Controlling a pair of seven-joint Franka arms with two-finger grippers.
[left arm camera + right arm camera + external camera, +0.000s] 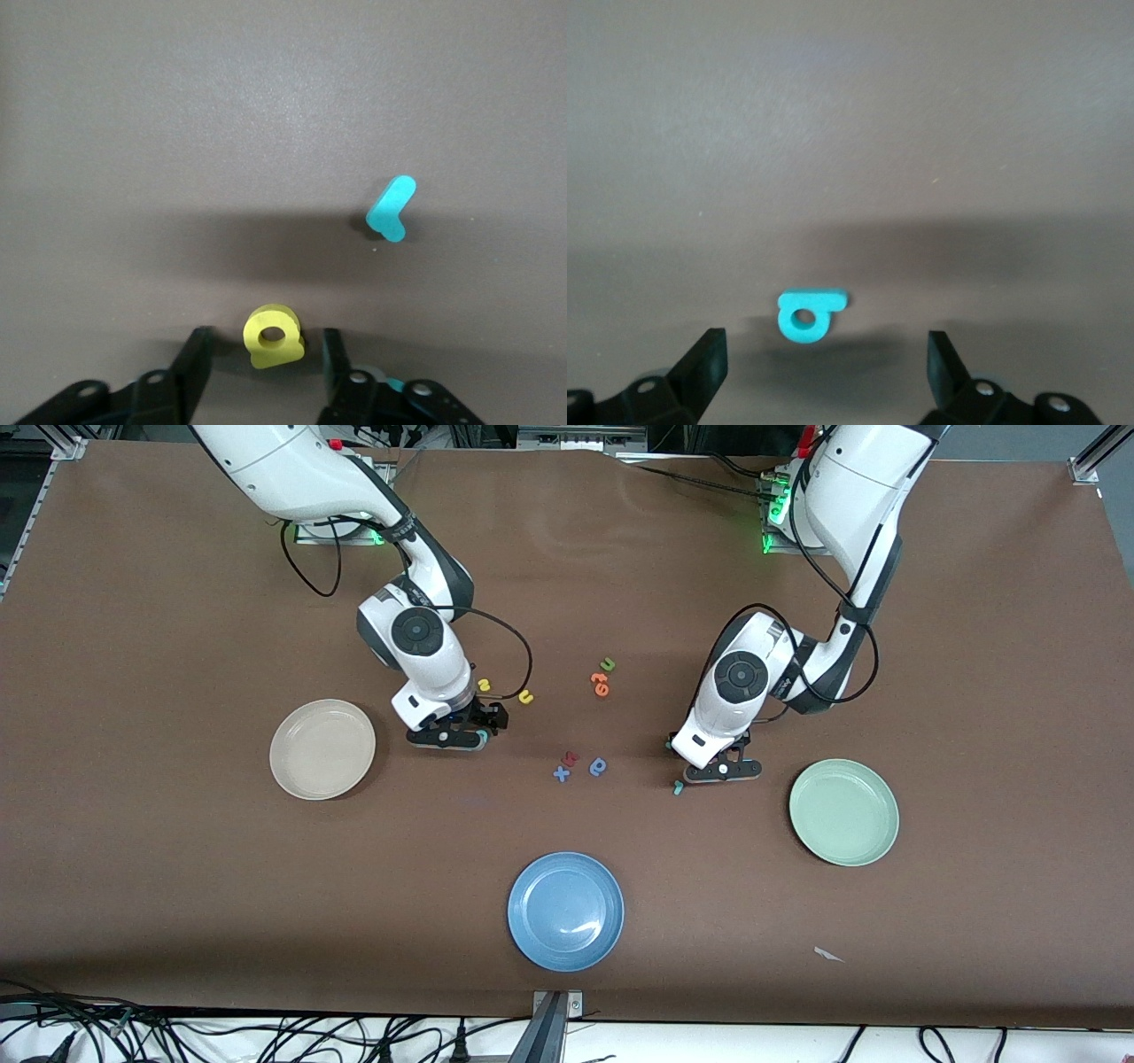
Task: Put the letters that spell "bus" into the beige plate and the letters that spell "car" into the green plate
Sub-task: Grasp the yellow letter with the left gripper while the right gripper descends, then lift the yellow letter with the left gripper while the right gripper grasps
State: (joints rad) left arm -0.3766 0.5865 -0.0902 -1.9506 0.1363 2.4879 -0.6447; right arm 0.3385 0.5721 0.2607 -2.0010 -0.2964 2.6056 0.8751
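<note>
The left gripper (266, 372) is low at the table just beside the round pale mint-green plate (844, 812), its fingers (193, 359) set close on either side of the small yellow foam letter a (274, 336), with a thin gap showing on each side; the thin teal foam letter r (392, 210) lies near. The right gripper (824, 372), beside the round cream-beige plate (322, 748), is spread wide around the small teal foam letter b (808, 314) without touching it. No writing is readable beyond the letter shapes.

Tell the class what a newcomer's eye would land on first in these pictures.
Two white arms bend low over the brown table, each claw down at a tiny letter: the left claw straddles a yellow a, the right claw a teal b. Three plates ring them: beige plate, green plate, blue plate nearest the camera.
</note>
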